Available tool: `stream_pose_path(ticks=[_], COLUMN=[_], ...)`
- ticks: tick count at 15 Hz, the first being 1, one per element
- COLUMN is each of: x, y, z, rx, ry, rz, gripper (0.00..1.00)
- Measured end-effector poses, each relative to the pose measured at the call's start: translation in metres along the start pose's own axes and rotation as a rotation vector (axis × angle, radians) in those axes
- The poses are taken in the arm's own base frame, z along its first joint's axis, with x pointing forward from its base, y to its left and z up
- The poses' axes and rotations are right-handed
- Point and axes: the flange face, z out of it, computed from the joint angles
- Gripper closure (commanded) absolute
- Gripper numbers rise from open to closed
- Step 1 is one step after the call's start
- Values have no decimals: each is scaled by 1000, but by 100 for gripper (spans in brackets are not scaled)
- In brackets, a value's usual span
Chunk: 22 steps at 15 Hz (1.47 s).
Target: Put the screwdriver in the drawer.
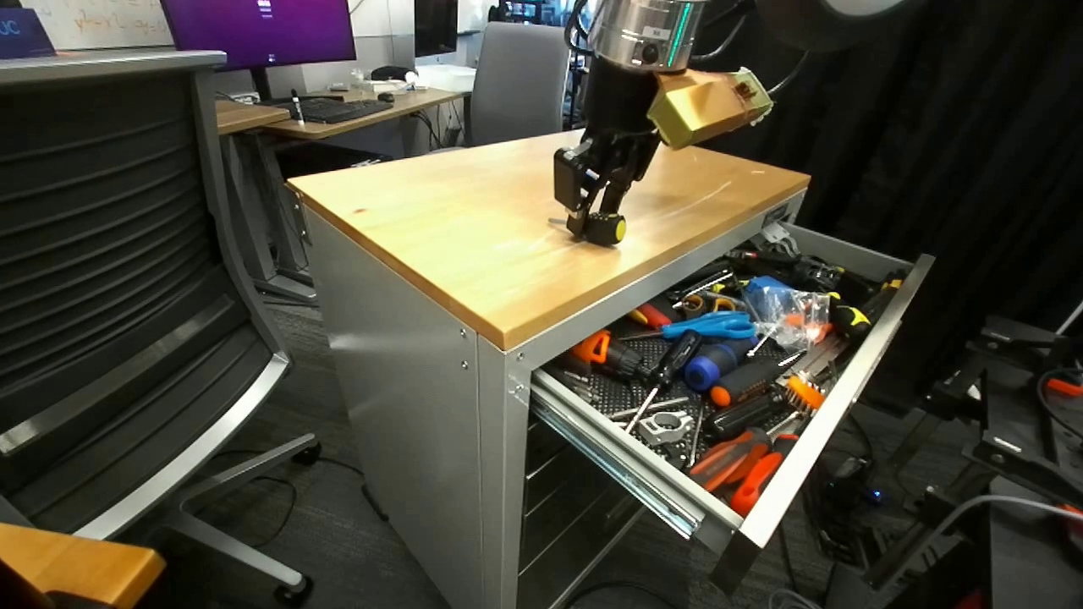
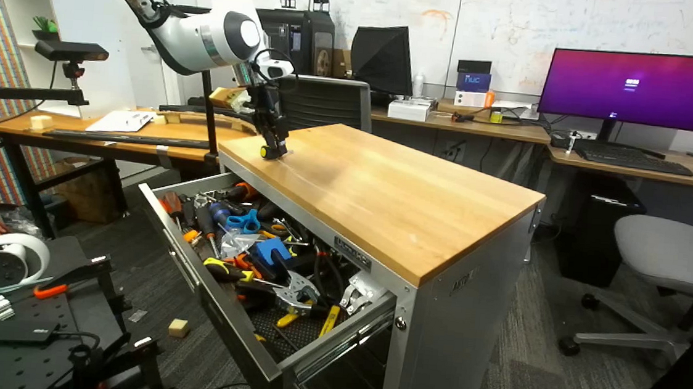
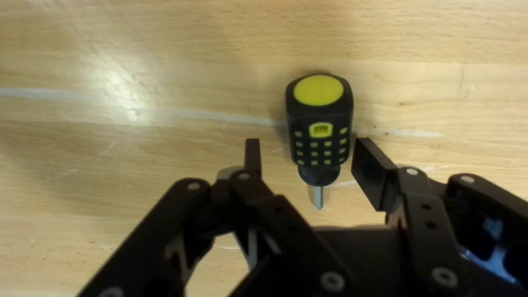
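The screwdriver, a stubby black tool with a yellow end cap, lies on the wooden top near the edge above the drawer. It shows in both exterior views (image 1: 606, 229) (image 2: 267, 152) and in the wrist view (image 3: 319, 115), its short metal tip pointing toward the palm. My gripper (image 1: 588, 218) (image 2: 277, 144) (image 3: 307, 159) is open and low over the top, with one finger on each side of the screwdriver. In the wrist view the right finger is close to the handle and the left stands apart. The grey uppermost drawer (image 1: 842, 404) (image 2: 209, 294) is pulled out and full of tools.
The wooden benchtop (image 1: 423, 228) (image 2: 396, 192) overhangs the drawer's back. The drawer holds blue scissors (image 1: 711, 325), orange-handled tools (image 1: 757, 482) and a plastic bag (image 1: 791, 313). An office chair (image 1: 118, 296) stands beside the bench. Black equipment (image 1: 1007, 406) stands in front of the drawer.
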Motion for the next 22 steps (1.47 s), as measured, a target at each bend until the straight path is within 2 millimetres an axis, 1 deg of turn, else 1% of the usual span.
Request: stream_pose_path(ticks=[1, 2, 4, 6, 8, 10, 12, 18, 20, 21, 22], x=[0, -1, -1, -2, -5, -14, -27, -76, -89, -94, -98], y=[-1, -2, -2, 0, 10, 32, 56, 120, 140, 149, 157], z=[0, 0, -1, -2, -2, -2, -2, -5, -3, -3, -3], rx=[6, 12, 28, 48, 57, 49, 35, 13, 7, 5, 3], ry=[-5, -10, -22, -41, -72, -112, -137, -171, -180, -183, -185], rz=[8, 16, 30, 32, 37, 65, 94, 170, 202, 217, 231], gripper=[80, 89, 86, 86, 86, 86, 86, 86, 86, 40, 40])
